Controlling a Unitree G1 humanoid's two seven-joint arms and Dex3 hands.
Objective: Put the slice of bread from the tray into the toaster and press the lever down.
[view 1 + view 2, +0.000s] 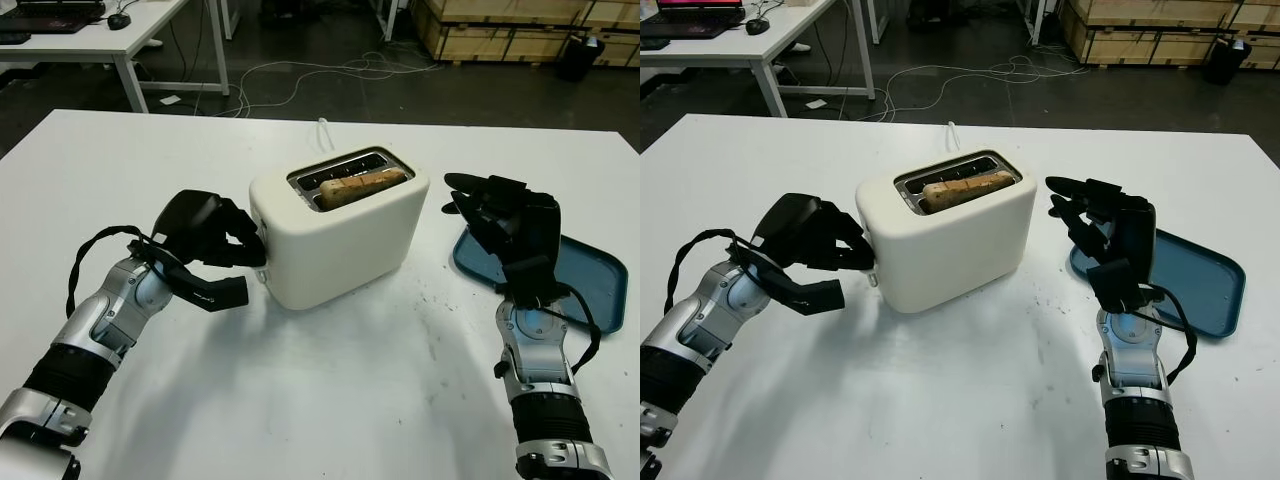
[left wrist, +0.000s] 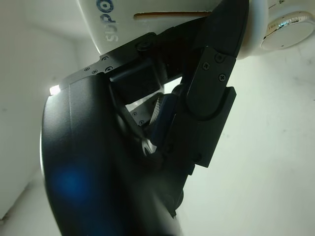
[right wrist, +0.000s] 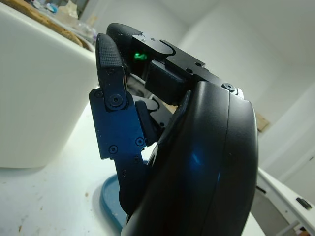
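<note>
The cream toaster (image 1: pixel 340 235) stands mid-table with a browned slice of bread (image 1: pixel 362 185) sitting in its near slot, top edge showing. My left hand (image 1: pixel 248 270) is at the toaster's left end, fingers curled against that end face and the thumb below; whether they touch the lever I cannot tell. In the left wrist view a finger (image 2: pixel 216 73) crosses the toaster's end (image 2: pixel 147 19) beside a round dial (image 2: pixel 285 32). My right hand (image 1: pixel 490 215) is raised and mostly closed, right of the toaster, above the blue tray (image 1: pixel 590 275), which holds nothing.
A white cable (image 1: pixel 325 128) runs off the table's far edge behind the toaster. Crumbs (image 1: pixel 430 300) dot the white table (image 1: pixel 330 400) in front. Beyond the table are a desk (image 1: pixel 120 40), floor cables and wooden crates (image 1: pixel 500 25).
</note>
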